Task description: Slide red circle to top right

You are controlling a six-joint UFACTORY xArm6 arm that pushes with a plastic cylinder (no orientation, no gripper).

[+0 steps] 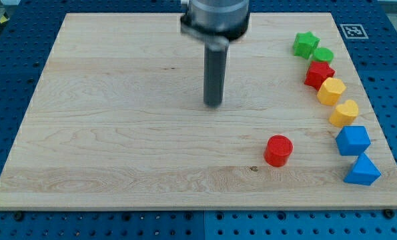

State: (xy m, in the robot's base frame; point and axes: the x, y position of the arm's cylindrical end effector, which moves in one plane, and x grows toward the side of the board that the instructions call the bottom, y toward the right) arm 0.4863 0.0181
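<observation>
Red circle [278, 150] sits low on the tabletop [118, 133], right of centre, clear of everything else. Nearest neighbours are the blue blocks at the view's right edge, apart from it.

No gripper on this rig, so nothing to open or clench, just my tip [213, 104], down on bare wood up and to the view's left of the red circle, well apart, touching nothing.

Handling guess: small rigid puck, light, flat base, probably slides easily on smooth wood. Round wall means an off-centre contact will likely make it roll off the tip sideways. No taking hold, push only. Contact point should be its lower-left wall, opposite the top right corner, with the push line through its centre.

Obstacles: a column of blocks runs down the view's right edge, from top: green star [305, 45], green block [323, 55], red block [318, 74], yellow block [331, 91], yellow heart [345, 113], blue block [353, 140], blue triangle [363, 170]. The greens sit close to the target corner, so a straight diagonal likely ends in or near them. Risk: knocking the red or yellow blocks on the way up.

Next move calls for bringing my tip round below-left of the red circle first.
</observation>
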